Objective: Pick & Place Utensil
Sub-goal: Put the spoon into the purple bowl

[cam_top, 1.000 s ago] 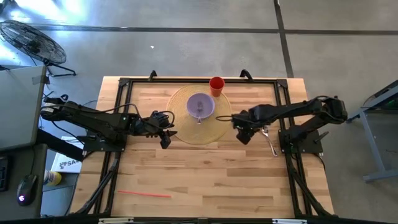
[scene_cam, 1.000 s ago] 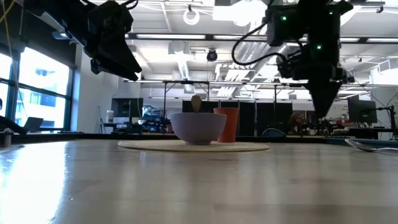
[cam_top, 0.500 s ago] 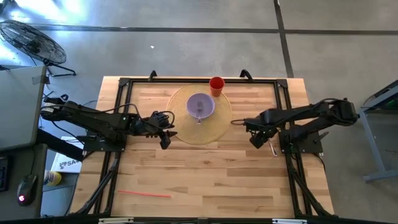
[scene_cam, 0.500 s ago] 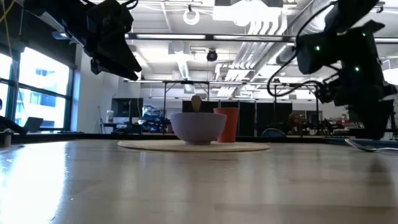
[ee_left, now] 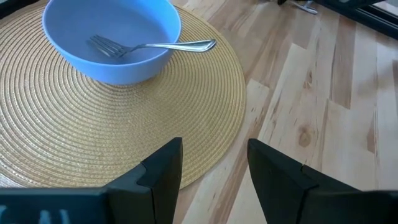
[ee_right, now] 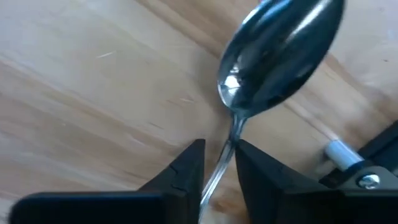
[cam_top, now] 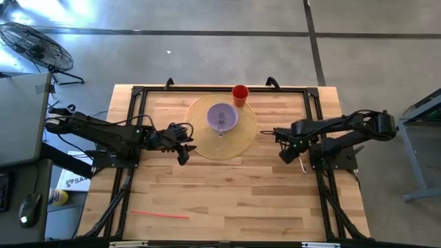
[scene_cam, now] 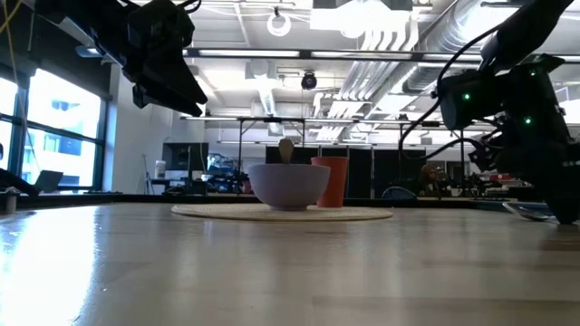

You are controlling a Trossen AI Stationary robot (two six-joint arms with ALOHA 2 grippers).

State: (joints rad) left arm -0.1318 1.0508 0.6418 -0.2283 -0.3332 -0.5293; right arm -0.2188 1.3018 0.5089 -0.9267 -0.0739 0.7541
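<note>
Between the fingers of the right gripper (ee_right: 217, 165), I see the spoon (ee_right: 273, 53) lying on the bare wood of the table (cam_top: 227, 186), near the right edge beside the black frame rail (cam_top: 320, 148). Both fingers stand to either side of the thin handle with only a narrow gap left. I cannot tell whether they already press on the metal, and the spoon does not look lifted.

I judge the task partly done. A fork (ee_left: 149, 46) already rests in the blue bowl (ee_left: 112, 37), tines down inside and handle over the rim. This bowl sits on the round woven placemat (ee_left: 124, 130), with a red cup (cam_top: 240, 94) at the mat's far edge. Left to do, as I read it: secure the spoon, lift it and carry it to the bowl.

My left gripper (ee_left: 211, 168) hovers over the mat's near edge, partly open and holding nothing.

Hidden items: the spoon's handle end runs out of the wrist view. From above, the right arm covers most of the spoon. At table height, the right gripper is cut off at the picture's edge.
</note>
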